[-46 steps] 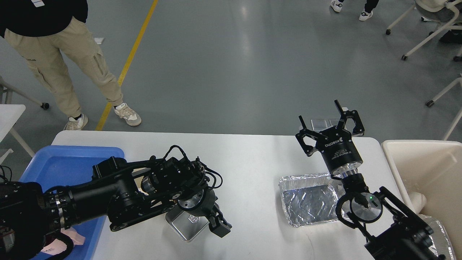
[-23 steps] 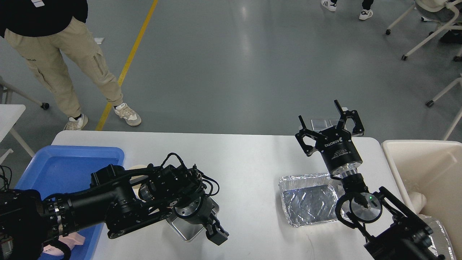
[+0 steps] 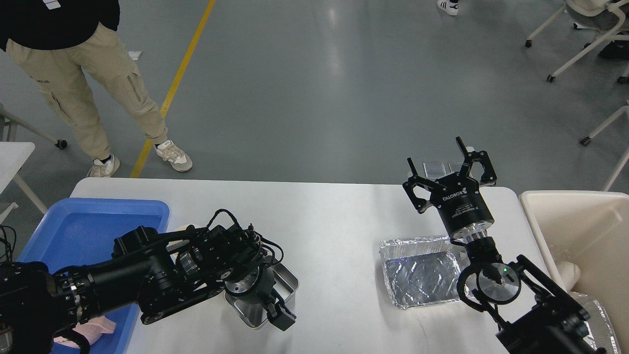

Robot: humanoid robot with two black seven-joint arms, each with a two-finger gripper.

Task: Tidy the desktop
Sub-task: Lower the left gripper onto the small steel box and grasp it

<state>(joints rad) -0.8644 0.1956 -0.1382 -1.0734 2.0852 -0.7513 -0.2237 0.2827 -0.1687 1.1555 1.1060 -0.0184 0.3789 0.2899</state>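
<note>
The white desktop (image 3: 334,216) fills the lower part of the head view. A small steel tray (image 3: 287,280) lies on it at front left, partly under my left arm. My left gripper (image 3: 279,316) points down at the tray's front edge; its fingers look like one dark block, so I cannot tell if they are shut. A crumpled foil tray (image 3: 417,275) lies empty at front right. My right gripper (image 3: 449,164) is open and empty, raised over the far right edge of the desktop, beyond the foil tray.
A blue plastic tray (image 3: 93,226) sits at the left end with a pink item (image 3: 100,325) in it. A beige bin (image 3: 575,226) stands off the right end. A person (image 3: 88,73) stands beyond the far left corner. A small white side table (image 3: 12,157) is at far left.
My left arm and gripper have moved left and slightly toward me along the steel tray, uncovering more of it. The tray, foil tray and right arm have not moved.
</note>
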